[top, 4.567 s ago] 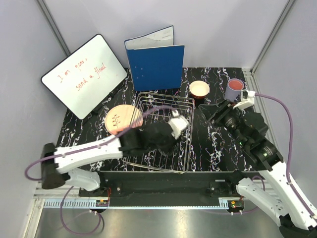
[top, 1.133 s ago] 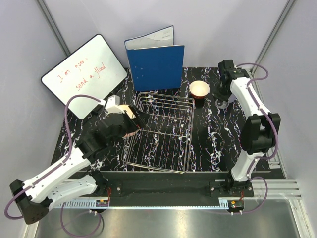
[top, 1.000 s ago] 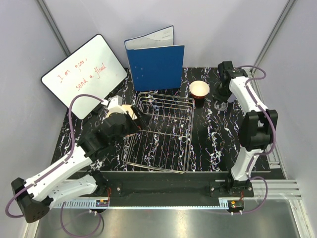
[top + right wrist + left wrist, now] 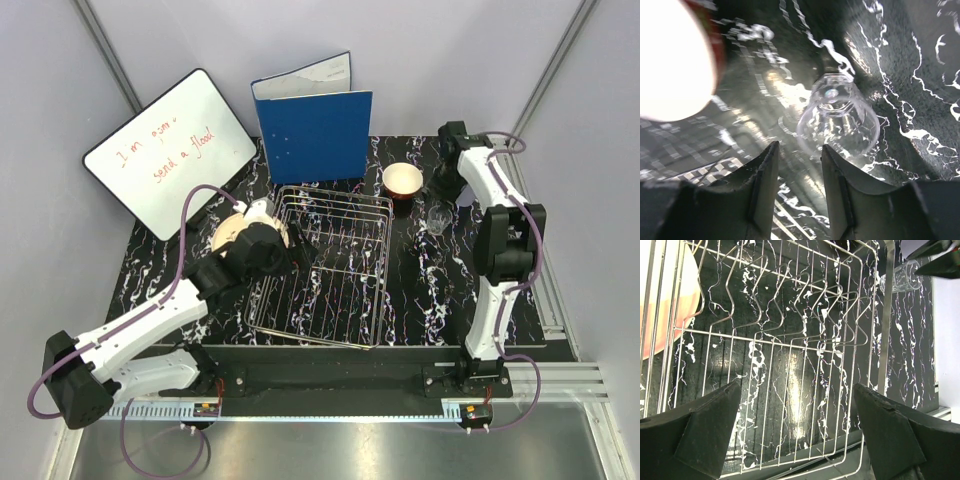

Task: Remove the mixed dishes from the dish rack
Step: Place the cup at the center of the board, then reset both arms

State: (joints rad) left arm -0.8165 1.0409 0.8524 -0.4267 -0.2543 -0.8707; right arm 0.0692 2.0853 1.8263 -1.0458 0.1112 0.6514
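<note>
Checking just right of the red bowl (image 4: 402,180), you find the small clear glass (image 4: 437,222) upright, mouth up, long axis vertical. The right gripper (image 4: 799,150) is released from it, and the left gripper (image 4: 797,386) gapes empty.

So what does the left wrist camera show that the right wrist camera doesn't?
Only the left wrist view shows most of the wire dish rack, with a cream and salmon plate beside it, seen through the rack's side wires. Only the right wrist view shows the red bowl with its cream inside. Both views show the small clear glass on the black marbled table.
</note>
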